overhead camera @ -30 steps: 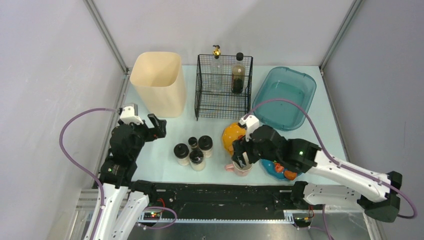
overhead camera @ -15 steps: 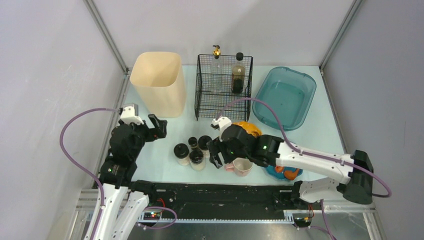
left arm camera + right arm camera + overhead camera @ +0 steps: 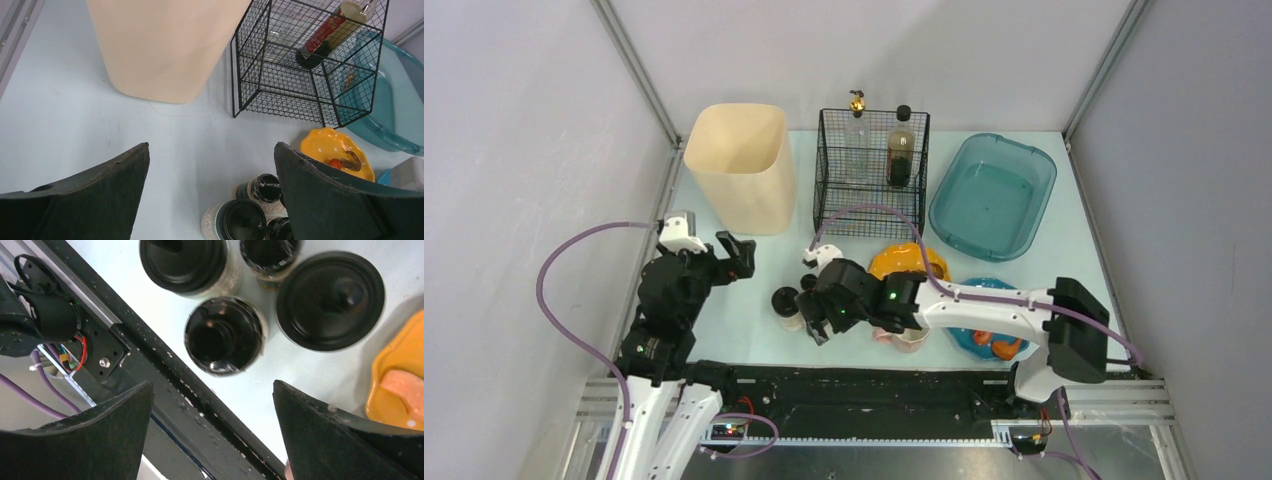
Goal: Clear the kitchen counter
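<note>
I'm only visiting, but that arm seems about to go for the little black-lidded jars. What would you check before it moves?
1. Right gripper open and empty: ok, the jaws stand wide with nothing held.
2. Lined up on one jar: ok, in the wrist view it sits roughly centred between the fingers.
3. Room for the fingers: not ok, the neighbouring jars crowd close and could get bumped.
4. Height above the lid: cannot tell.
5. Left gripper out of the way: ok, open and empty over bare kitchen counter.
6. Free space to set the jar down: ok, the front of the wire basket is bare.
</note>
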`<state>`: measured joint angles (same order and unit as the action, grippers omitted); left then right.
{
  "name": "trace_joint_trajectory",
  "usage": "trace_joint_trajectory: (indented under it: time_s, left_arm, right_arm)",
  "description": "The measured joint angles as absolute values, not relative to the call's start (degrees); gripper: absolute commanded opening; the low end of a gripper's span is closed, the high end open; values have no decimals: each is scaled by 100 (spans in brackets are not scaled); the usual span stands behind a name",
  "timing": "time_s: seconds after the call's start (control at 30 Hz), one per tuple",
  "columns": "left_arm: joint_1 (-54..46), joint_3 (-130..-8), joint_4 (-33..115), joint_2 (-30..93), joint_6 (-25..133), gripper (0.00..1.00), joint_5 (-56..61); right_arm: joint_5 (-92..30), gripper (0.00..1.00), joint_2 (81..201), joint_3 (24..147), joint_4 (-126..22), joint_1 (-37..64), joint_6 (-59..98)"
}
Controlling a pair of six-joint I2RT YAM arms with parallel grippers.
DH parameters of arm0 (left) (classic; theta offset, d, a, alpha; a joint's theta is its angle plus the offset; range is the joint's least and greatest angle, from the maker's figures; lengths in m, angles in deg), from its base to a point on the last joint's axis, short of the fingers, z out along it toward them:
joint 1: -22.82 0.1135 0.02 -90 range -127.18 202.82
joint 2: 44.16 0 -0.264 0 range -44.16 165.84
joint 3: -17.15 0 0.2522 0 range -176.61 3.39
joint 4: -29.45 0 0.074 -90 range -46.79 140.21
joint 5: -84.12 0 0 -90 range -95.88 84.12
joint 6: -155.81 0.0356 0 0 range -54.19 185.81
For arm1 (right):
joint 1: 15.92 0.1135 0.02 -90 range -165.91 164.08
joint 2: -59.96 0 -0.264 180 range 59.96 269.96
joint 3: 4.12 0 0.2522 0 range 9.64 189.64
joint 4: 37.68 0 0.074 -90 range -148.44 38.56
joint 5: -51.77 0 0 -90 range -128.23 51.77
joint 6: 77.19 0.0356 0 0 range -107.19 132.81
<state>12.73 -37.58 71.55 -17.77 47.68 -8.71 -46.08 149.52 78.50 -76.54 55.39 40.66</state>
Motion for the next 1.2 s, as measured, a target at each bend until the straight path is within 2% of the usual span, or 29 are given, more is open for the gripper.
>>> trace_joint_trajectory:
  time_s: [0.43,0.7,0.93,1.1,1.2]
  left_arm:
    - [1276,-3754,7155,-1884,4733,98,-1020]
    - [1276,-3752,7155,-1910,4720,98,-1020]
    - [1276,-3752,7155,-1910,4720,98,-1018]
    - [1276,-3747,7157,-1908,4720,98,-1018]
    - [1276,-3741,7157,-1906,4718,98,-1018]
  right_arm:
    - [-4982,92,16073,8724,-7713,5651,4224]
    - [-5303,83,16314,8962,-7825,5697,4235]
    - [-5599,63,16513,9085,-7877,5732,4108]
    - [-5756,43,16519,9106,-7886,5810,3964]
    - [-5821,37,16517,9106,-7899,5882,3900]
